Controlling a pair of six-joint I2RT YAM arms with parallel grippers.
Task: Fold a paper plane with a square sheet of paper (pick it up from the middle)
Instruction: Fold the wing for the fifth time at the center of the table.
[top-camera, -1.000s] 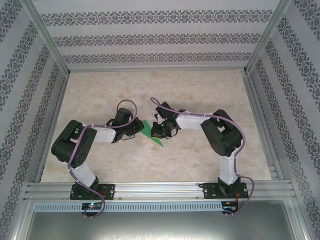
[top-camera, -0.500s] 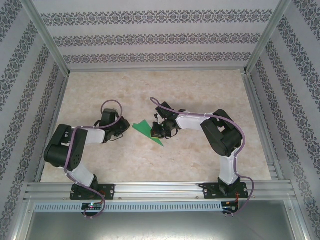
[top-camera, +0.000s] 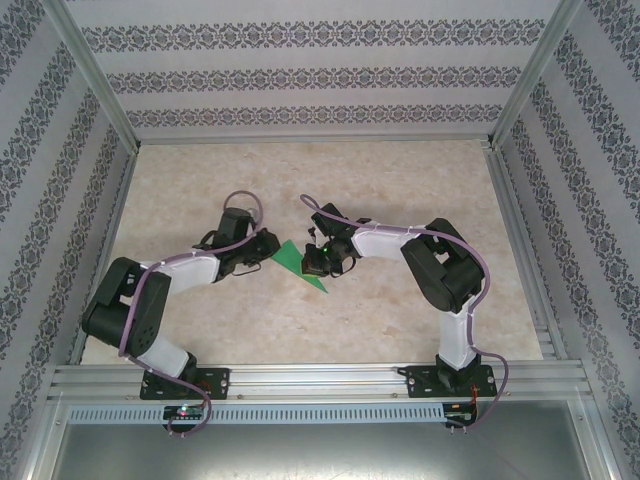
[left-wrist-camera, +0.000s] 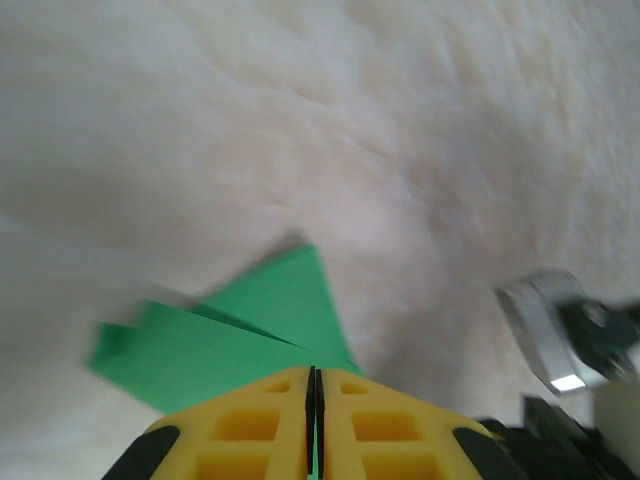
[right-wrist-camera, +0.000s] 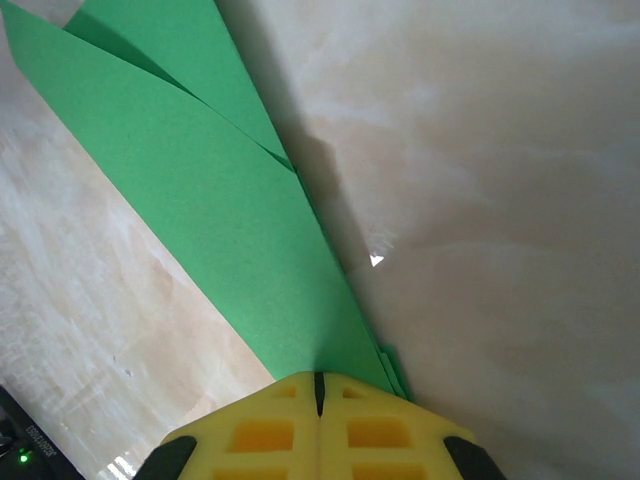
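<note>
**A:** Our right end effector (right-wrist-camera: 320, 380) first. Its fingers are clenched with no gap, and the tips are planted on the middle of the paper plane (right-wrist-camera: 230, 220)

**B:** Is it pinching a layer, or only pinning the paper to the bench (top-camera: 420, 190)?

**A:** We cannot tell. The green runs right up under the tips, and the contact itself is hidden.

**B:** And our left end effector (left-wrist-camera: 310, 375)?

**A:** It is slightly open, with a small gap between the fingers. Its tips sit over the edge of the plane at the end away from the right end effector. That view is blurred, so we cannot say whether they touch the paper.

**B:** So the plane lies flat on the bench, running out from the right end effector towards the left one?

**A:** Yes, as a pointed wedge with layered flaps. We judge it to be half folded.

**B:** How will it handle?

**A:** It looks light, thin and limp, and it would probably skate on the smooth bench unless one end is held down. A stray squeeze would leave a crease. We would take it along the folded edge near the middle, where the stacked layers make it stiffer, and not at a loose corner
</note>
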